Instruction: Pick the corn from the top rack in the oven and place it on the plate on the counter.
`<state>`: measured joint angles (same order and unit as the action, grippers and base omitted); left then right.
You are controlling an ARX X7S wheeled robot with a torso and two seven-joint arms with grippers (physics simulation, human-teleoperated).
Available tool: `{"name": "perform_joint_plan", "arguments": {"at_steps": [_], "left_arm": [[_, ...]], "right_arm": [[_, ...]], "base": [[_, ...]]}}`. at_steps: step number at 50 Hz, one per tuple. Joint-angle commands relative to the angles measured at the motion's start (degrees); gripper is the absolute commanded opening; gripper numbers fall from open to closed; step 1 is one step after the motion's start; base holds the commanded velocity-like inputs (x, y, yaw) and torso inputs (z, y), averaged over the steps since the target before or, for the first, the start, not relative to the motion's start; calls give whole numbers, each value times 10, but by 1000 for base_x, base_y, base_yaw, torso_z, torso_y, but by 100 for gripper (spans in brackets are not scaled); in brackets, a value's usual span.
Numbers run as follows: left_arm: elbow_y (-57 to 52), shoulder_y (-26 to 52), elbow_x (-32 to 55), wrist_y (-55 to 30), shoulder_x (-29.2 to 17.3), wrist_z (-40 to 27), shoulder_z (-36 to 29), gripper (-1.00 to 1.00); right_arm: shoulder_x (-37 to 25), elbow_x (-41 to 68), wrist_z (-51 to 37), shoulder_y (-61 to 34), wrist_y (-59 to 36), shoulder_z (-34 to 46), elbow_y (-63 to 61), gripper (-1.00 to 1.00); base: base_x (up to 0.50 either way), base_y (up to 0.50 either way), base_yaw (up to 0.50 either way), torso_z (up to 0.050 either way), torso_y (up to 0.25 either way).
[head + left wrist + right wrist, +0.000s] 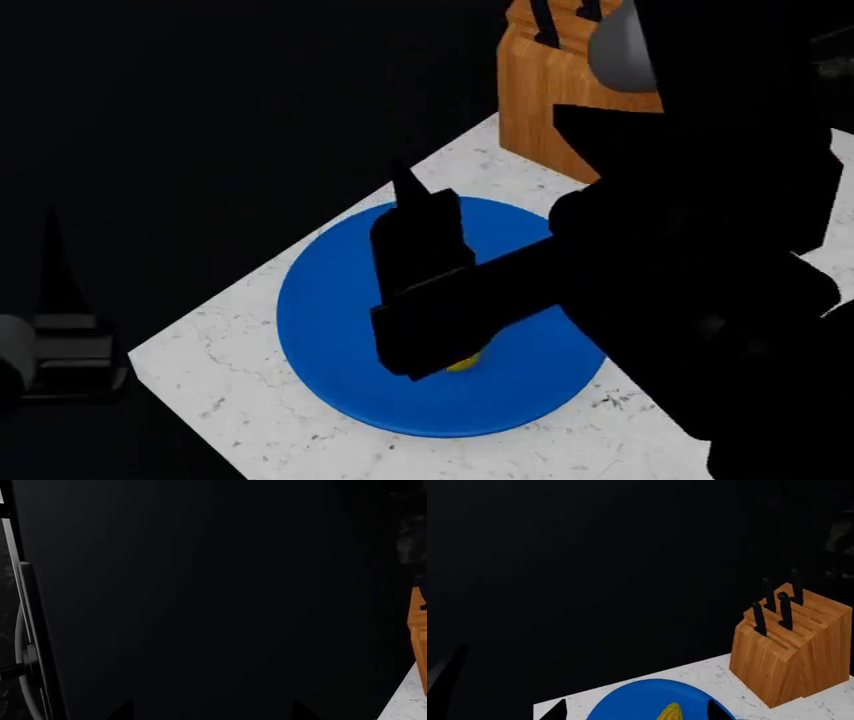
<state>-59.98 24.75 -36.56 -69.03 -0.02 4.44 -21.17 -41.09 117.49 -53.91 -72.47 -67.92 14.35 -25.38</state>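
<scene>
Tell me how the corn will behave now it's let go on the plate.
The corn is round and tapered, so it would probably roll in a curve. The plate looks flat, so little would stop it. Its kernel rows may add grip.

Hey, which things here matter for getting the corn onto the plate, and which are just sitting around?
Part of the job:
- corn, on the plate, out of the right gripper's open jaws
- blue plate
- white counter
- right gripper

Just lying about:
- wooden knife block with black-handled knives, standing on the counter beside the plate
- left gripper, away from the plate, facing a dark surface
</scene>
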Motion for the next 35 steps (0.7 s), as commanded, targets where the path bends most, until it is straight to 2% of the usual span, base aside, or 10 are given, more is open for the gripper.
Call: {"name": "perform_joint_plan", "arguments": {"at_steps": [1,10,19,28,35], "left_arm": [[0,-15,-3,36,0,-15,-6,100],[0,-31,0,67,0,-25,-8,100],[0,-118,20,165,0,-68,2,100],[0,-154,24,209,0,-84,4,100],[0,-224,42,289,0,-99,39,100]], "right_arm": [[-59,62,-66,63,78,-104,-113,100],[-102,115,-88,97,121,-170,-169,100],[-147,166,-110,126,150,-227,-214,100],[-173,195,-120,148,163,-271,-235,100],[-190,212,-128,154,171,-294,-245,100]], "base": [[0,0,0,0,0],[0,0,0,0,0],[0,0,0,0,-1],[0,0,0,0,0],[0,0,0,0,-1]]}}
